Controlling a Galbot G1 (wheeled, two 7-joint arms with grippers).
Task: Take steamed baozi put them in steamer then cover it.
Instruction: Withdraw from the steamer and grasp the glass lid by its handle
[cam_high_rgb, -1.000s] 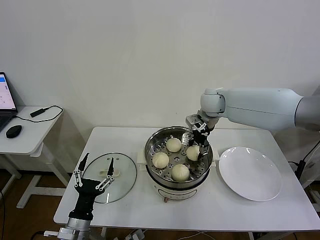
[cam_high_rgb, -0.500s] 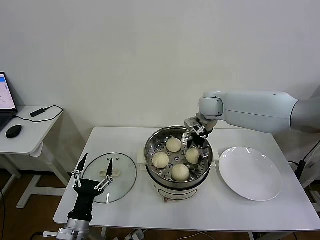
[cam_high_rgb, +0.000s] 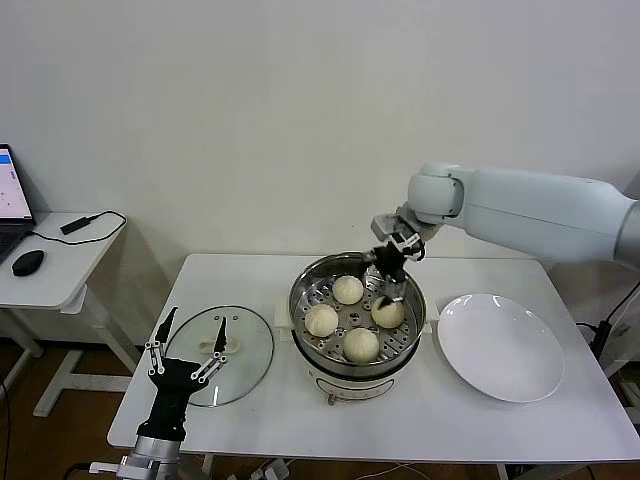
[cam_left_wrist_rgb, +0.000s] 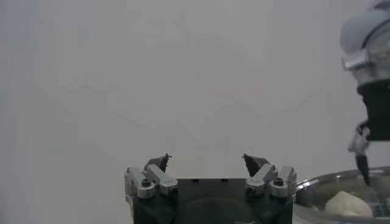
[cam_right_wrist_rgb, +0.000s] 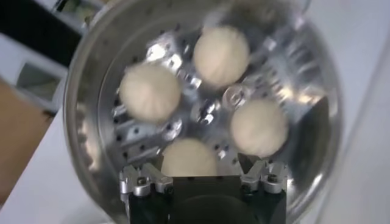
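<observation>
- white table (cam_high_rgb: 420, 420) holds the steamer (cam_high_rgb: 357, 340), four baozi (cam_high_rgb: 361, 344) inside.
- right gripper (cam_high_rgb: 388, 282), fingers spread, should lift straight up.
- left gripper (cam_high_rgb: 187, 345), fingers spread, should grab the cover (cam_high_rgb: 245, 350) handle.

The right arm (cam_high_rgb: 540, 205) is smooth white with a rounded joint; both hands are black with silver, screw-studded finger links.

Cream-white baozi (cam_high_rgb: 347, 290) sit in the shiny steel steamer (cam_high_rgb: 304, 307) beside a white plate (cam_high_rgb: 500, 347).

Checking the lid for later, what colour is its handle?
Cream-white, on the clear glass lid; the head view shows it best.
</observation>
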